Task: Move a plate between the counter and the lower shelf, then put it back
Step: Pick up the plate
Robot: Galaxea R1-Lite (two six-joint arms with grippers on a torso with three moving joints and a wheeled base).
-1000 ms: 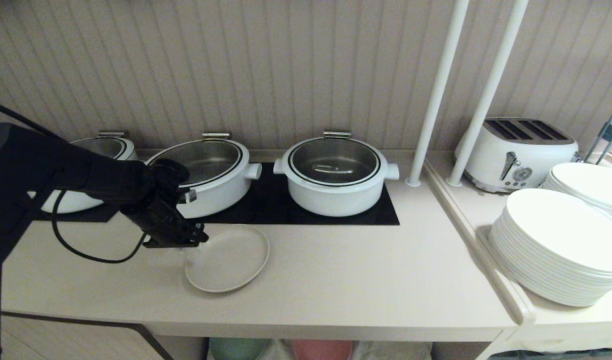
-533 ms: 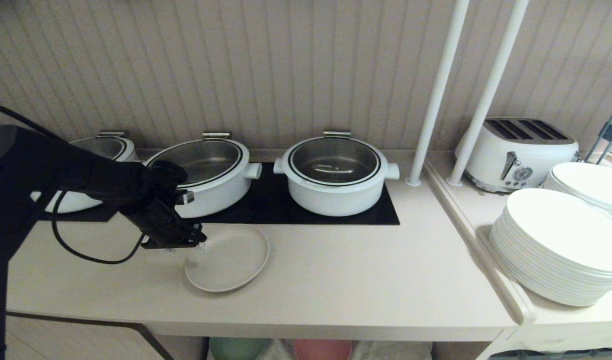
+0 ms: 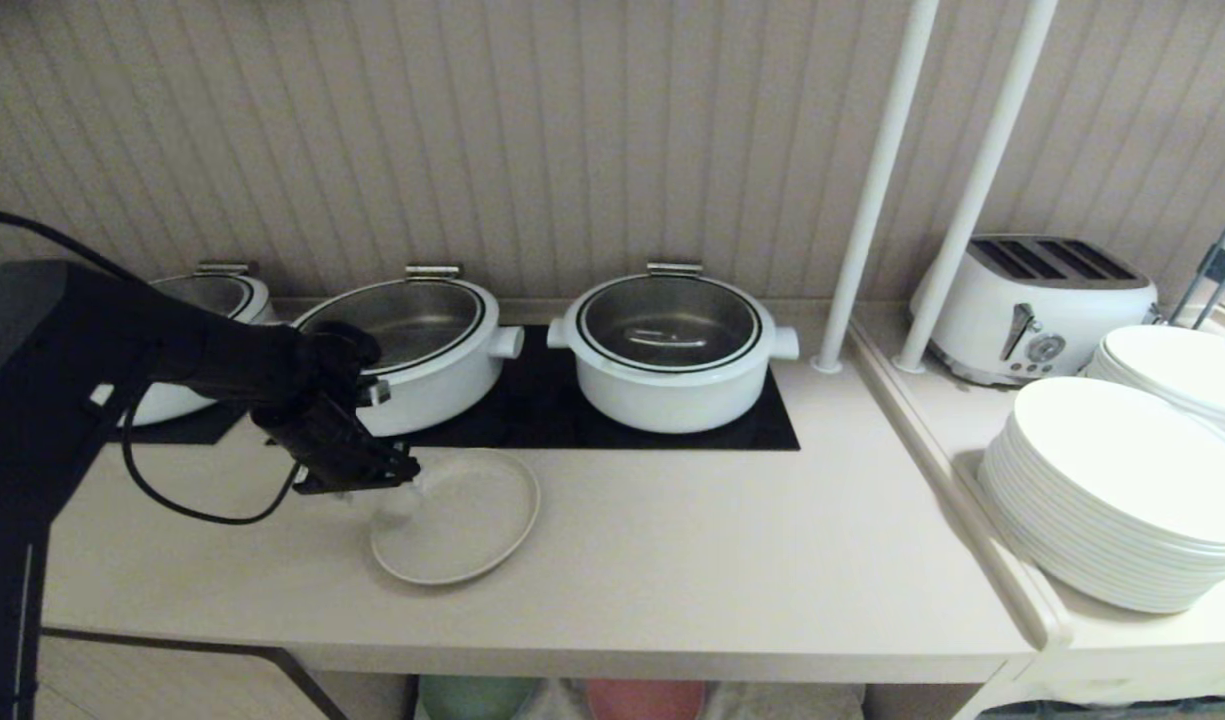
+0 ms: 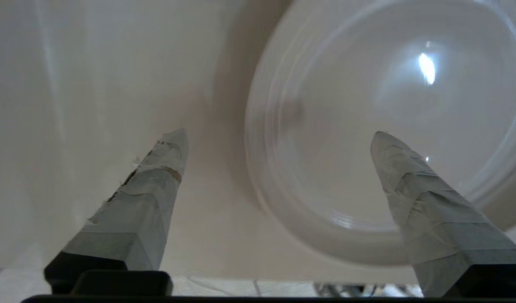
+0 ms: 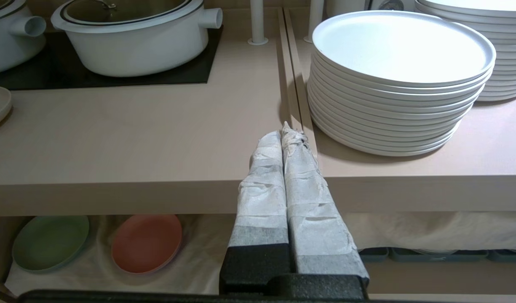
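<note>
Beige counter [image 3: 672,540] bore plate [image 3: 456,515]: looked light, stiff, glossy; left gripper [image 4: 279,134] spread above near rim, best hold there.

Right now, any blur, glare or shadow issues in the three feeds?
Left wrist view: the plate is smeared by motion blur, with a bright glare spot on it; the left tool stays sharp. Head view: sharp, with the arm's soft shadow on the plate and the counter. Right wrist view: crisp; the lower shelf sits in shade.
</note>
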